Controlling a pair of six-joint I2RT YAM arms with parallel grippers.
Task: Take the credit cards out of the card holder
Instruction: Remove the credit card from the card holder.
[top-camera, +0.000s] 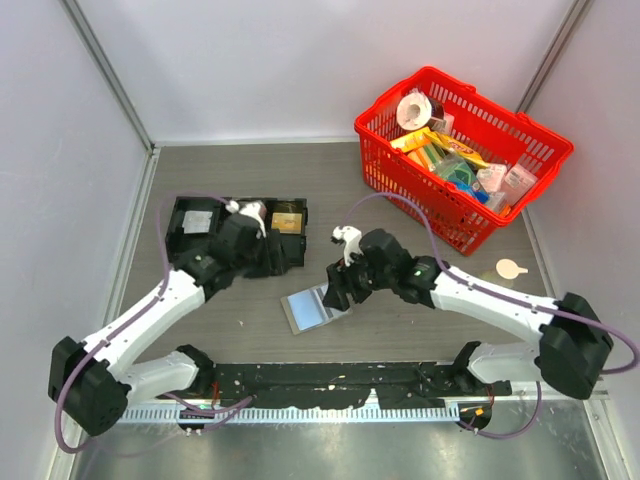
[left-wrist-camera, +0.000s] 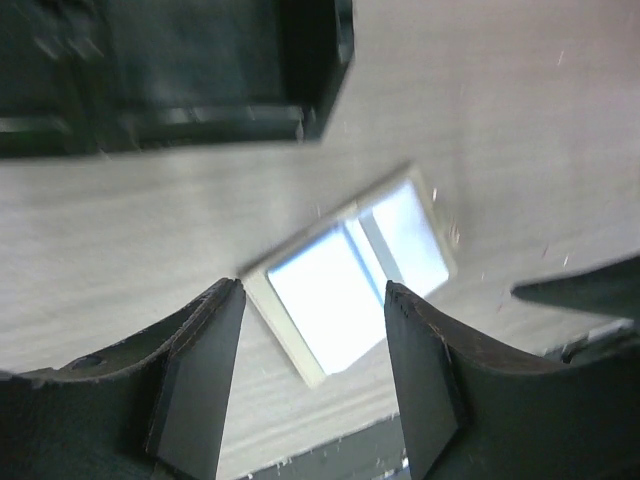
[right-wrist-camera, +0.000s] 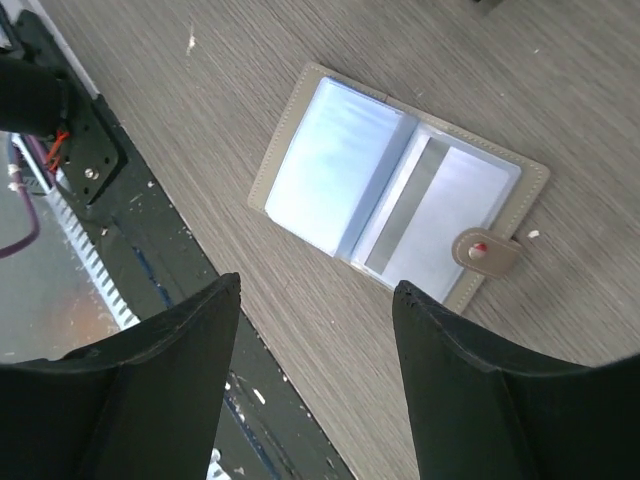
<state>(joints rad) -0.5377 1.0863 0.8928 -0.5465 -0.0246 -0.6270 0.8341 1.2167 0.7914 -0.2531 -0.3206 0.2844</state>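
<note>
Black tray at back left, left gripper beside it, jaws parted and empty, card holder lying open on the table, right gripper above it, jaws apart, red basket at back right.

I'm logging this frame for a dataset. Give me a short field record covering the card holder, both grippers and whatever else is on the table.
card holder: lying open and flat on the table, clear pockets facing up
credit cards: none held, none lying loose beside the holder
left gripper: jaws open, empty, aimed at the holder, apart from it
right gripper: jaws open, empty, above the holder, not touching it
black tray: far left, partly under the left arm
red basket: far right, filled with goods
</note>
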